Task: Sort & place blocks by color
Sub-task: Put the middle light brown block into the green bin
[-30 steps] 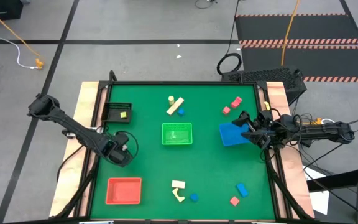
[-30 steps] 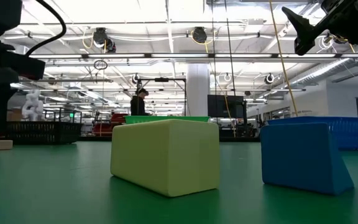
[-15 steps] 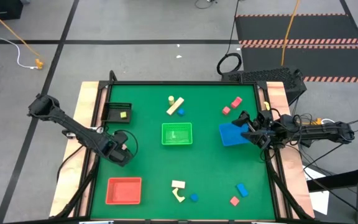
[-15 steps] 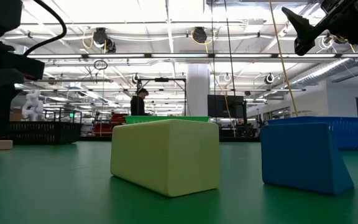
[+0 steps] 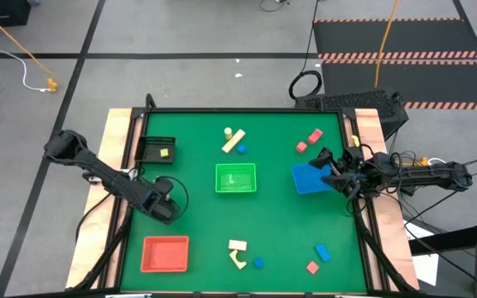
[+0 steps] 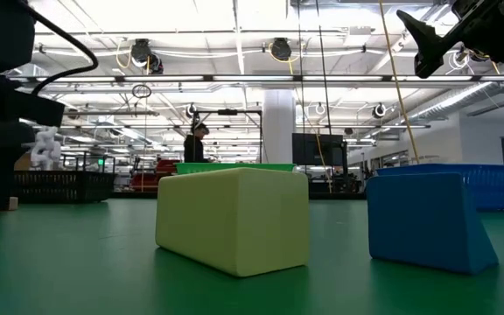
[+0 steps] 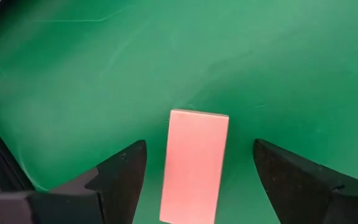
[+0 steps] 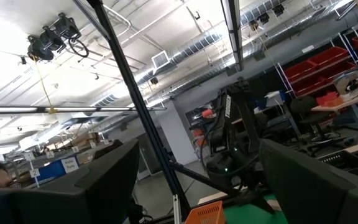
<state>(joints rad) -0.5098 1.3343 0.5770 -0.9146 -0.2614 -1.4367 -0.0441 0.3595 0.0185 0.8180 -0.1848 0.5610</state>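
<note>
A pink block (image 7: 194, 168) lies flat on the green table between the open fingers of my left gripper (image 7: 199, 143), which points down at the table's left side (image 5: 164, 209). The fingers stand on either side of the block without touching it. In the high view the gripper hides the block. My right gripper (image 5: 325, 165) waits open beside the blue tray (image 5: 307, 180), tilted upward. Other blocks lie scattered: a yellow bar (image 5: 233, 141), red ones (image 5: 315, 135), cream ones (image 5: 238, 247) and blue ones (image 5: 322, 252).
A black tray (image 5: 150, 155) holding a yellow block, a green tray (image 5: 235, 178) and a red tray (image 5: 165, 253) stand on the table. In the low view a cream block (image 6: 234, 219) and a blue block (image 6: 427, 223) sit close to the camera.
My left gripper has sunk a little toward the table and tipped slightly, its fingers still open.
</note>
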